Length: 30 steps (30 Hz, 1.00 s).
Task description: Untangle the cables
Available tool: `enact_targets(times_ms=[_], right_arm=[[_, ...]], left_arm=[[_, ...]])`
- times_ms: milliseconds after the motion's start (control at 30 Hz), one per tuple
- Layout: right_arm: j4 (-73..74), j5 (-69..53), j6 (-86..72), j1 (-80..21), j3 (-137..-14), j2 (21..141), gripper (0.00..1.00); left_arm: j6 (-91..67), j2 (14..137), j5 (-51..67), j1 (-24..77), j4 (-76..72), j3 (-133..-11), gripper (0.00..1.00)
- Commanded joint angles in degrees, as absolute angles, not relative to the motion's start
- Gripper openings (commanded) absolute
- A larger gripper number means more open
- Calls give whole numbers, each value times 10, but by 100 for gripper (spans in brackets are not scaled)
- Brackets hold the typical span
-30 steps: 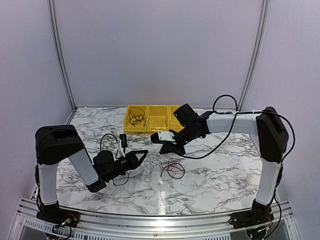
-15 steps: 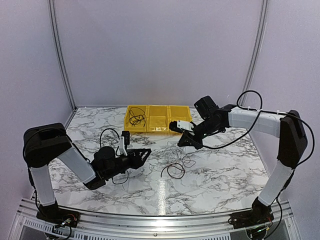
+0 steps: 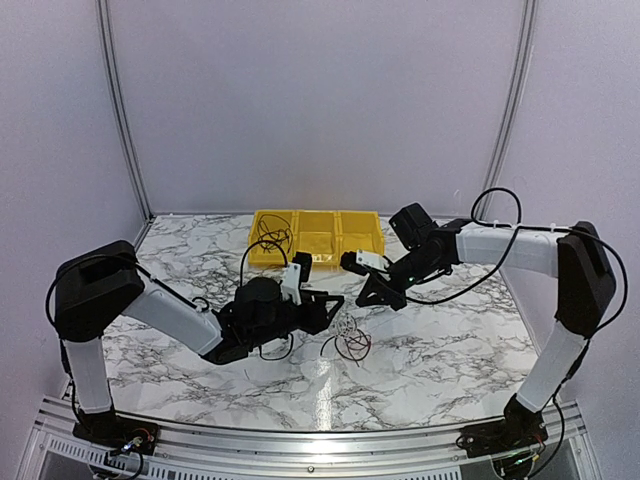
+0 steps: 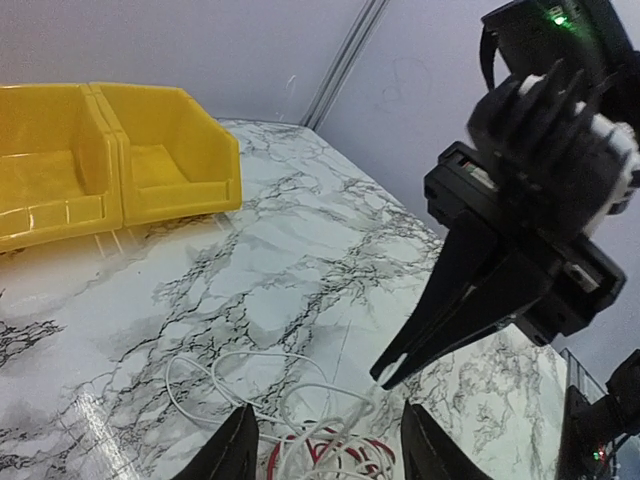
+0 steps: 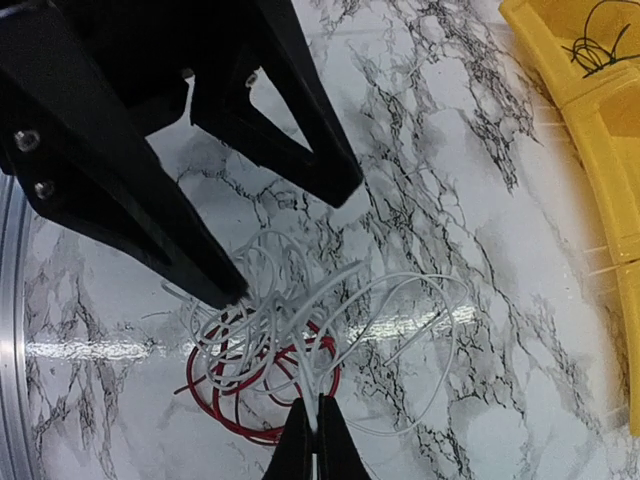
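The cables are a small tangle of a pale white wire [image 5: 262, 300] and a red wire [image 5: 240, 420] on the marble table; it shows in the top view [image 3: 350, 343] too. My right gripper [image 5: 315, 445] is shut on a strand of the white wire, just above the tangle's right side [image 3: 370, 298]. My left gripper [image 4: 330, 450] is open, its fingers straddling the tangle's near edge, with white loops [image 4: 290, 395] between them. In the top view it sits just left of the tangle [image 3: 333, 304]. The right gripper's closed fingers [image 4: 470, 310] point down in front of it.
A row of yellow bins [image 3: 315, 238] stands at the back of the table; the left bin holds thin black wires [image 3: 272, 238]. The bins also show in the left wrist view [image 4: 130, 160] and the right wrist view [image 5: 590, 130].
My left arm has swung right, bringing its open gripper up to the tangle. My right gripper has moved to the right, still holding the white wire.
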<state>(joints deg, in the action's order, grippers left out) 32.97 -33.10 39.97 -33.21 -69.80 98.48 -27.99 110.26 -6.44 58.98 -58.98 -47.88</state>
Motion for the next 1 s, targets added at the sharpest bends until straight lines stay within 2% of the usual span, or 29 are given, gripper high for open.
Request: enact_targets(times_ms=[0,133,467,533,733,967], right_arm=[[315,-362,382,-331,-697,957,0],[314,-378,380,-331,-693,936,0],[315,-377,380,-331,-690,924,0],[315,-372,381,-331,-690,926,0],[306,-335,374,-331,-693,920,0],[285,-278,376,-327,-673,874,0]], left_arm=[[-250,1137,-103,592,-491,-522,49],[-238,1163,-99,595,-491,-552,45],[-220,1196,-86,600,-505,-592,47],[-218,1192,-82,602,-507,-589,40],[-216,1163,-119,602,-508,-548,6],[-241,1089,-180,597,-506,-451,0]])
